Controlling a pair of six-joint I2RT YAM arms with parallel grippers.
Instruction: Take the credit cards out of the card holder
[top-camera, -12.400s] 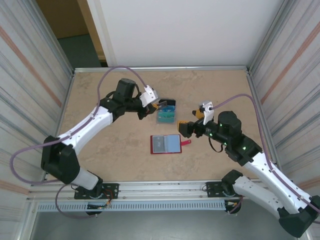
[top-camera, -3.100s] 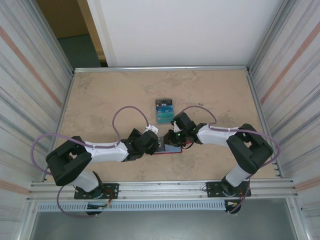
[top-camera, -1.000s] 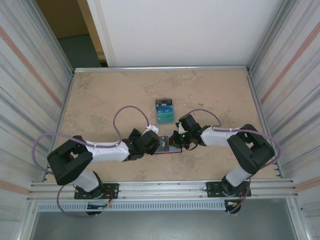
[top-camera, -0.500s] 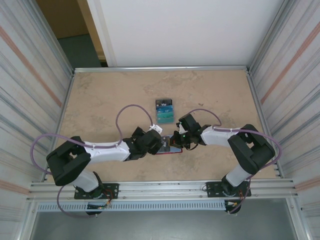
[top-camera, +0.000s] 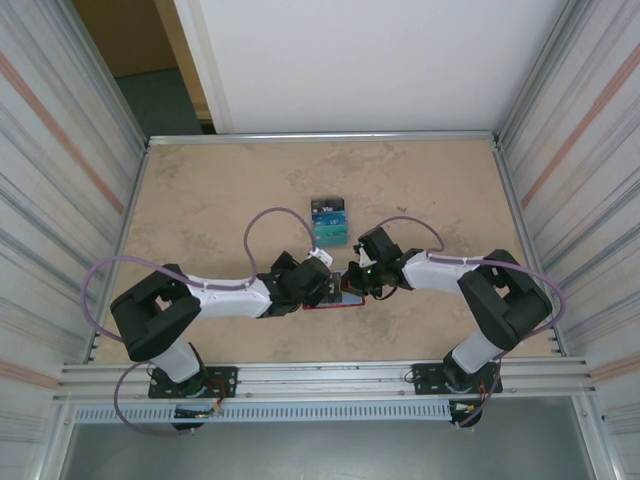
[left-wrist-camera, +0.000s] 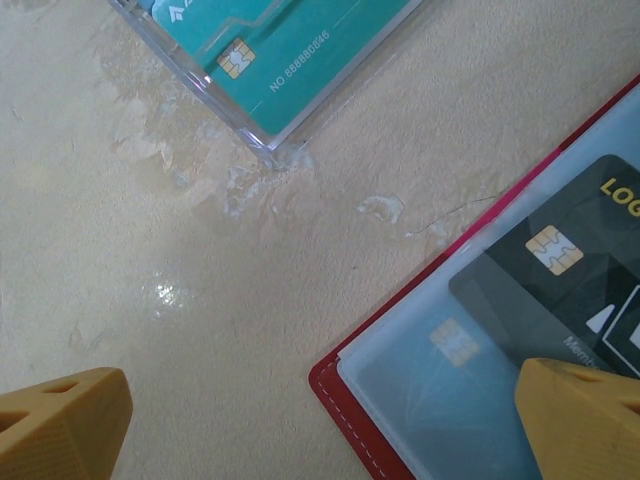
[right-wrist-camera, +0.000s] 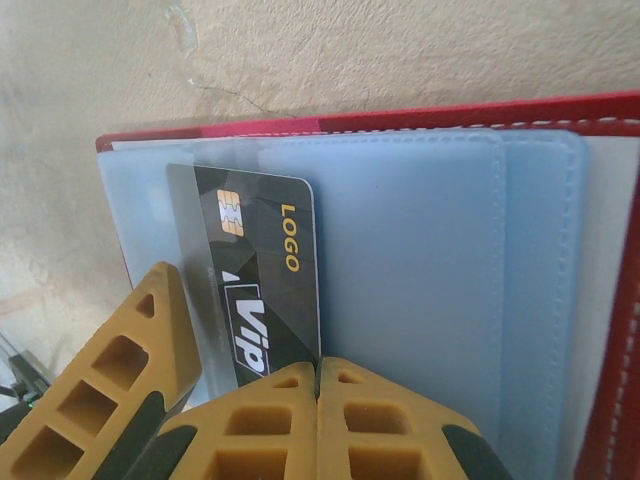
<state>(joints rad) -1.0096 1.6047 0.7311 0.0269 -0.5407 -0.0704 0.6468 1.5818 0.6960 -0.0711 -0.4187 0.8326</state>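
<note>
Top external view: both arms reach inward and meet over the wallet (top-camera: 332, 303), which lies open on the bench (top-camera: 200, 200) near the front edge. The left tool (top-camera: 320, 284) is at the wallet's left end and the right tool (top-camera: 351, 281) at its right end, the two just beside each other. A clear tray (top-camera: 315, 226) holding loose cards (top-camera: 332, 231) sits farther back, apart from the wallet.

Left wrist view: this tool's fingers are spread wide and grip nothing. One yellow fingertip (left-wrist-camera: 62, 425) hangs over bare bench, the other over the wallet's clear sleeve (left-wrist-camera: 400, 400). A dark card (left-wrist-camera: 575, 285) with a gold chip lies at that sleeve, and a teal card (left-wrist-camera: 455, 350) shows dimly through the film. The tray corner is near the wallet's red corner, not touching it.

Right wrist view: this tool's fingers are pressed together, with no gap between the tips. They meet at the near end of the dark card, on its long edge. Whether they pinch the card or merely bear on it cannot be told. The card reads "LOGO" and "VIP", with its chip at the far end, and it lies on the wallet's outermost sleeve. Whether it is under or over the film cannot be told. A third yellow finger (right-wrist-camera: 110, 390) (the left tool's, by its position) lies just beside the card's other long edge.
</note>
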